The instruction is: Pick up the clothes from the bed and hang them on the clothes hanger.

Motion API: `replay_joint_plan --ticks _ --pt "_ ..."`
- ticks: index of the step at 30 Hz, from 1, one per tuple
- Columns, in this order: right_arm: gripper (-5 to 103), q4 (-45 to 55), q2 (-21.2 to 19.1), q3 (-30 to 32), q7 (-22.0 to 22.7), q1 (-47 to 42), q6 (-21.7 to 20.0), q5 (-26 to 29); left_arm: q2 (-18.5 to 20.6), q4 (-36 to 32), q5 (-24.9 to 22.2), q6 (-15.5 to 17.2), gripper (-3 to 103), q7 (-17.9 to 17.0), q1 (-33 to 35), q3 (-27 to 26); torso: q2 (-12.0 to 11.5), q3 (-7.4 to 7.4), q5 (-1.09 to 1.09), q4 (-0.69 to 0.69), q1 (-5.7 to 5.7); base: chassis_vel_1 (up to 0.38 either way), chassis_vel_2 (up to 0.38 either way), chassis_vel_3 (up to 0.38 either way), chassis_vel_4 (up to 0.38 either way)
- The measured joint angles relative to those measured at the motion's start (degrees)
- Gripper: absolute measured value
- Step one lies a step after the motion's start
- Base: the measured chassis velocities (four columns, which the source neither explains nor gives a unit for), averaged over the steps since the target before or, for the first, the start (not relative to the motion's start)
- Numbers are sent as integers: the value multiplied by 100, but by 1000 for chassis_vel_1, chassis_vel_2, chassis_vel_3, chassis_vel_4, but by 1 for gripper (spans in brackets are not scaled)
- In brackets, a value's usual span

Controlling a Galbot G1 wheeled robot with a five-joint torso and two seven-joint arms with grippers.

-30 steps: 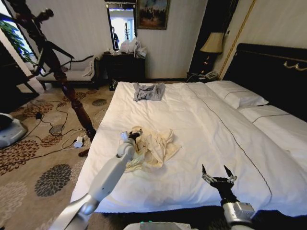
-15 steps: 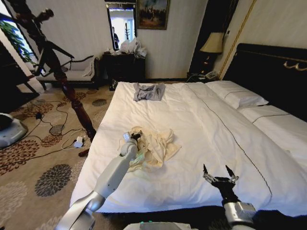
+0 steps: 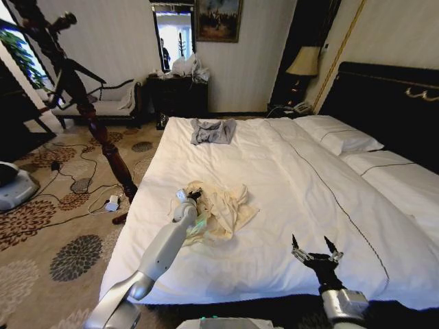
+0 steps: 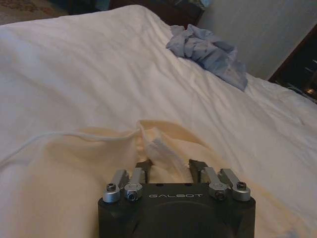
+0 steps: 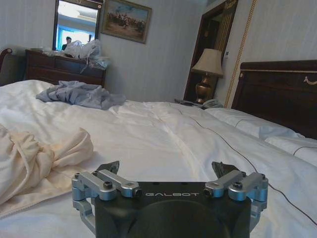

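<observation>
The clothes (image 3: pixel 223 209) lie as a crumpled cream heap on the bed (image 3: pixel 288 178), near its left edge. My left gripper (image 3: pixel 188 197) is down in the far-left part of the heap. In the left wrist view my left gripper (image 4: pixel 171 166) has its fingers drawn in on a raised fold of the clothes (image 4: pixel 59 163). My right gripper (image 3: pixel 314 245) hovers open over the front of the bed, right of the heap and apart from it. The right wrist view has my right gripper (image 5: pixel 166 168) with nothing between its fingers and the clothes (image 5: pixel 29 158) off to one side. The clothes hanger is the dark wooden stand left of the bed.
A small grey garment (image 3: pixel 212 130) lies at the far side of the bed. White pillows (image 3: pixel 339 133) and the black headboard (image 3: pixel 384 96) are on the right. A dark wooden stand (image 3: pixel 75 89) leans left of the bed above floor cables (image 3: pixel 75 185). A lamp (image 3: pixel 304 65) stands behind.
My left arm has sunk lower and its gripper has pushed slightly farther into the cream heap. The right gripper has drifted up a little and stays open.
</observation>
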Motion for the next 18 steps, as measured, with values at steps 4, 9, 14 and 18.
replay_joint_plan --ticks 4,9,14,18 --pt "100 0 12 -9 1 -14 0 -5 -1 61 -3 -4 30 -7 -12 -59 0 0 0 0 0 0 0 0 0" --pt "100 0 18 -15 5 -20 1 -9 -1 77 -4 -12 14 -20 -24 -98 0 0 0 0 0 0 0 0 0" --pt "100 0 18 -33 12 -10 1 -13 24 77 -31 -24 0 -39 -11 -137 0 0 0 0 0 0 0 0 0" --pt "100 -11 3 -34 20 -8 0 -11 69 50 -36 -32 0 -41 33 -156 0 0 0 -1 0 0 0 0 0"
